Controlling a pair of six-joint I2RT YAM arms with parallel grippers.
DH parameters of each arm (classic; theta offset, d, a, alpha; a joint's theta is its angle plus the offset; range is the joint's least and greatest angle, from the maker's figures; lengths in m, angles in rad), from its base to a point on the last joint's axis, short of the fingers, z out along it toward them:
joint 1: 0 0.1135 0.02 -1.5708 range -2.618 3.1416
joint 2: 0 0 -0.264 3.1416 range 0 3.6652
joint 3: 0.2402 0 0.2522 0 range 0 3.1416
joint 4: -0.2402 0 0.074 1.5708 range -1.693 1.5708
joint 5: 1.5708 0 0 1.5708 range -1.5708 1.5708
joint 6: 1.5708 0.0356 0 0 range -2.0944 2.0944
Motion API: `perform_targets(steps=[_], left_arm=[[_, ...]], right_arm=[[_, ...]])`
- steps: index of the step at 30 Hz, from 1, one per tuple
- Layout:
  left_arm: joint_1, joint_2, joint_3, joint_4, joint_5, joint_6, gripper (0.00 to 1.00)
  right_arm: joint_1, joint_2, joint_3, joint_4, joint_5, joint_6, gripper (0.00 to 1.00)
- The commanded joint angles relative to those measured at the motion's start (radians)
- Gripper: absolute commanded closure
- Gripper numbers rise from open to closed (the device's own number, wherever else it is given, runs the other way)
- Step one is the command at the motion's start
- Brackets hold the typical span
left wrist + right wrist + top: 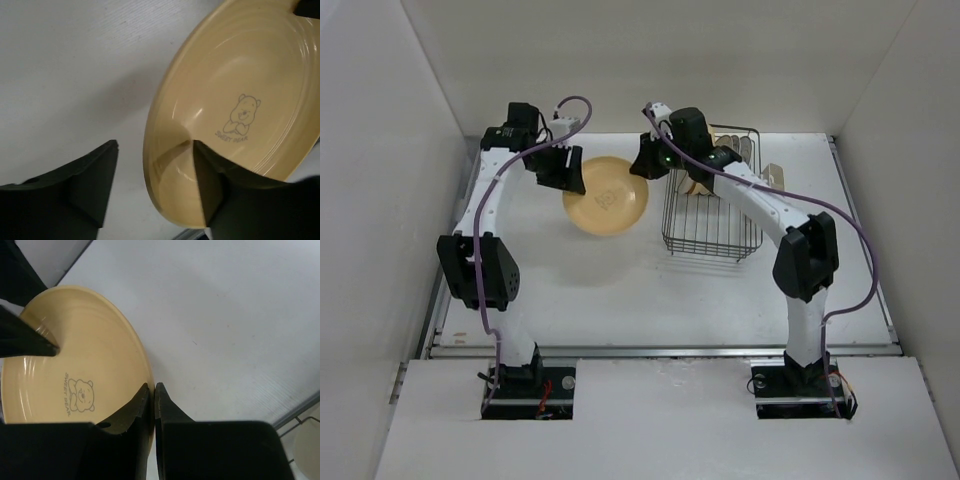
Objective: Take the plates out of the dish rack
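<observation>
The yellow bear plate [250, 65] sits between both pincers. The left gripper [154, 145] is spread astride its rim. The right gripper [153, 386] is pressed together at the opposite edge, and whether it nips the rim is unclear.

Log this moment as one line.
left pincer: open, straddling yellow plate rim | right pincer: shut on rim | dish rack: beside plate

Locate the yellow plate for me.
In the top view the yellow plate is just left of the dish rack, between the left gripper and the right gripper.
</observation>
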Motion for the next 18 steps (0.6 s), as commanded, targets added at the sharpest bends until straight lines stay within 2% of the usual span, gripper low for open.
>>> perform_targets(steps=[1, 4, 5, 8, 9, 10, 11, 14, 15, 16, 18], left_arm=[[-0.006, 0.019, 0.001, -0.055, 0.031, 0.018, 0.50], [-0.006, 0.028, 0.001, -0.064, 0.004, 0.000, 0.80], [-0.006, 0.028, 0.001, -0.064, -0.019, -0.012, 1.00], [-0.006, 0.037, 0.001, -0.064, -0.096, -0.047, 1.00], [-0.006, 0.037, 0.001, -0.064, -0.111, -0.048, 1.00], [-0.006, 0.037, -0.008, -0.052, -0.128, -0.060, 1.00], [-0.006, 0.037, -0.028, -0.043, -0.156, -0.075, 1.00], [0.003, 0.037, -0.076, 0.017, -0.176, -0.100, 1.00], [0.018, 0.037, -0.099, 0.032, -0.176, -0.119, 1.00], [0.043, 0.057, -0.099, 0.046, -0.165, -0.130, 1.00], [0.069, 0.088, -0.088, 0.055, -0.153, -0.141, 1.00]], right_arm=[[0.008, -0.052, -0.004, 0.097, -0.086, 0.041, 1.00], [0.009, -0.052, -0.004, 0.097, -0.086, 0.041, 1.00], [0.009, -0.052, -0.004, 0.097, -0.086, 0.041, 1.00], [0.018, -0.052, 0.005, 0.082, -0.043, 0.041, 1.00], [0.018, -0.041, 0.031, 0.049, 0.007, 0.041, 0.93], [0.018, -0.032, 0.051, 0.022, 0.047, 0.041, 0.77], [0.018, -0.032, 0.072, -0.004, 0.087, 0.052, 0.51], [0.018, -0.044, 0.125, -0.073, 0.291, 0.098, 0.28], [0.018, -0.058, 0.125, -0.073, 0.355, 0.119, 0.23], [0.007, -0.090, 0.125, -0.087, 0.485, 0.144, 0.23], [-0.010, -0.117, 0.135, -0.117, 0.602, 0.204, 0.23]])
